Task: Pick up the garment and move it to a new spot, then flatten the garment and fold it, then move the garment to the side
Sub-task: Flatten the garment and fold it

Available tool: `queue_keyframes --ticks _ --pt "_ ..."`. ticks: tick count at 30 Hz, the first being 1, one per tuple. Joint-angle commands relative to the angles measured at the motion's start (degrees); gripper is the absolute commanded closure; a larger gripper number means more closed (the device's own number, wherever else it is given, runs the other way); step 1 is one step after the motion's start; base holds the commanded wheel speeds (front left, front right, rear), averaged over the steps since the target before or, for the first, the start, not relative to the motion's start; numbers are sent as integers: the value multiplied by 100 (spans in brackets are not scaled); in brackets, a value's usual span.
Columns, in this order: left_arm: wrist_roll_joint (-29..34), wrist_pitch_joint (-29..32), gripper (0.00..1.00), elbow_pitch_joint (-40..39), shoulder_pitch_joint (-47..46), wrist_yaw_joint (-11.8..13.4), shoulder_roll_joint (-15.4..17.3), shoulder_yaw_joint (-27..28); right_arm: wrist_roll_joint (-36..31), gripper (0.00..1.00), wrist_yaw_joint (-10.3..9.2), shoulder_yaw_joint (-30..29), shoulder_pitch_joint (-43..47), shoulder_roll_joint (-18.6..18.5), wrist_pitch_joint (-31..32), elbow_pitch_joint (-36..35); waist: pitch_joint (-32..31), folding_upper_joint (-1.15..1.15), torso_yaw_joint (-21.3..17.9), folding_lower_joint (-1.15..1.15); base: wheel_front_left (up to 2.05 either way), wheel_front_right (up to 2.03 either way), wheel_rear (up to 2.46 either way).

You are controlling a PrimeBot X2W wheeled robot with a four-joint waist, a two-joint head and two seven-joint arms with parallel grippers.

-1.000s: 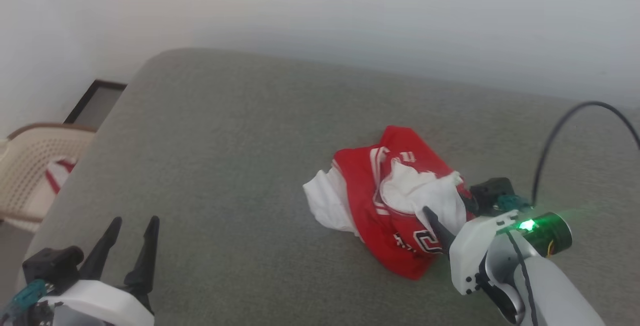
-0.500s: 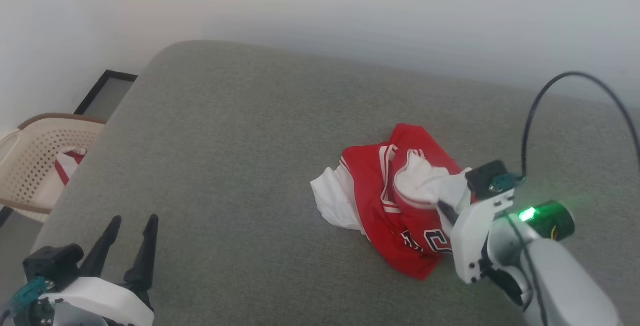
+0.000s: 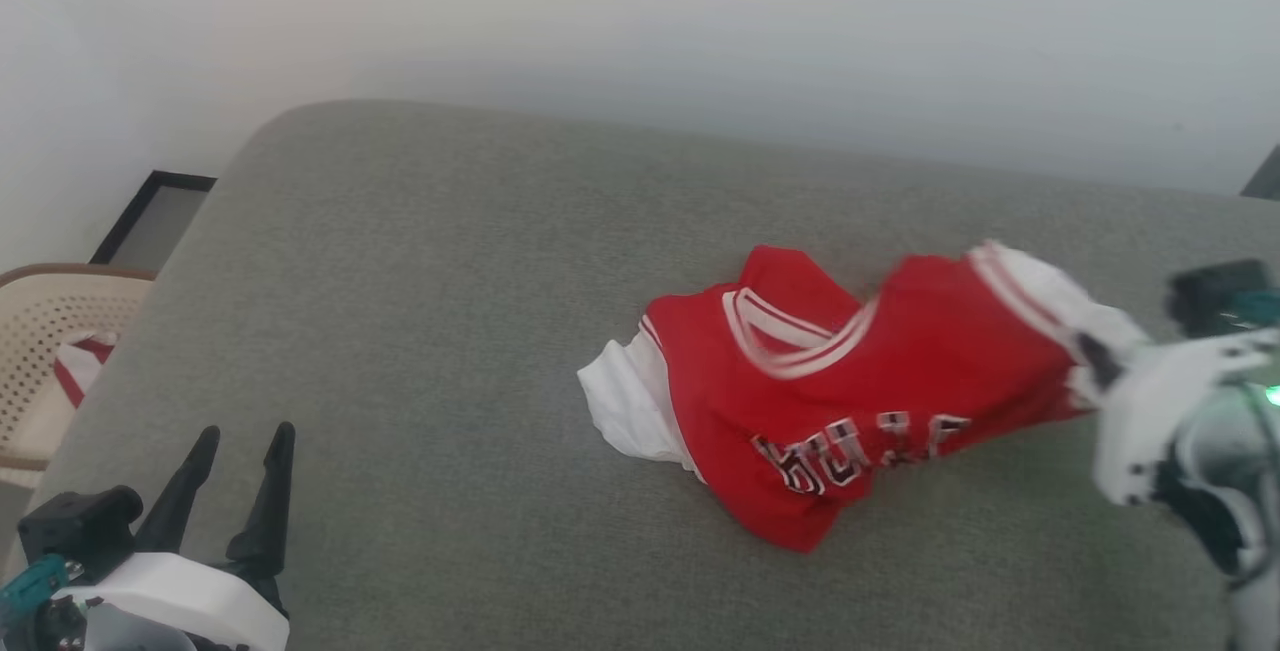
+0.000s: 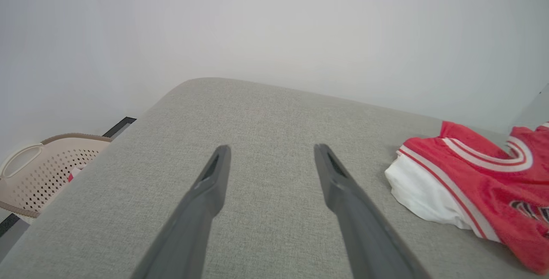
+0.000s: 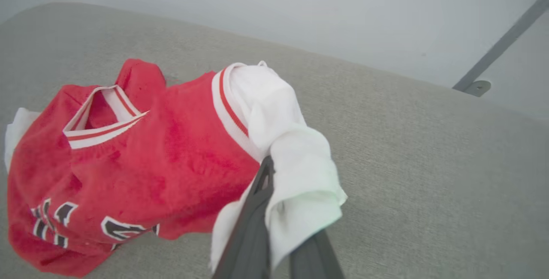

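The small red jersey-style garment (image 3: 850, 401) with white sleeves is lying stretched on the grey upholstered surface (image 3: 450, 311). My right claw (image 3: 1098, 363) is clamping one sleeve, and my left claw (image 3: 244, 431) is hovering, fingers apart.

Soft, even light falls on the grey padded surface (image 3: 450, 331), and the pale wall (image 3: 700, 11) looks hazy and washed out. In the head view, blur smears the garment (image 3: 860, 381) and the right gripper (image 3: 1100, 366), beside which a green lamp (image 3: 1274, 395) glows. Shadows under the garment are faint.
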Motion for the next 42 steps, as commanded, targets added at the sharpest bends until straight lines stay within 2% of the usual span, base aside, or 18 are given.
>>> queue_keyframes --ticks 1,6,9,10,15,16,17,18,19,24,28,36,42 --pt "79 -30 0 -9 6 -37 10 25 -39 100 -8 -231 134 -46 19 -22 24 0 -59 0 0 0 0" --pt "94 -35 0 35 -101 -77 -26 8 -284 100 -8 -893 354 -98 -196 279 109 0 -145 0 0 0 0" --pt "96 -37 0 93 -195 -127 -61 -31 -382 100 -8 -1128 397 -112 -421 734 157 0 -157 0 0 0 0" --pt "100 -38 0 146 -240 -153 -73 -53 -395 100 -8 -1217 337 -73 -570 1132 183 0 -169 0 0 0 0" --pt "106 -38 0 243 -342 -218 -83 -94 -459 100 -8 -1255 107 -32 -885 1849 209 0 -179 0 0 0 0" --pt "97 -38 0 266 -357 -230 -80 -101 -503 91 -8 -1243 52 -45 -952 2019 211 0 -184 0 0 0 0" --pt "93 -35 0 286 -371 -249 -68 -110 -505 65 -8 -1226 -1 -27 -969 2167 210 0 -197 0 0 0 0" --pt "99 -16 0 297 -385 -258 -50 -126 -440 18 -8 -1197 -57 21 -931 2319 207 0 -211 0 0 0 0" --pt "96 0 0 305 -404 -264 -43 -128 -396 0 -8 -1114 -108 36 -889 2422 203 0 -225 0 0 0 0" --pt "120 99 0 261 -429 -282 87 -141 -109 0 -9 -795 -262 -24 -679 2518 159 0 -391 0 0 0 0" --pt "59 251 0 116 -432 -289 200 -139 171 0 -8 -478 -173 -104 -449 2216 89 0 -571 0 0 0 0" --pt "-8 728 0 -257 -511 -266 475 -158 860 0 -8 -118 388 -171 -80 854 -22 0 -1033 0 0 0 0" --pt "-61 1078 0 -480 -574 -240 611 -212 857 0 -6 -285 680 -77 -356 -270 -13 0 -1447 0 0 0 0"
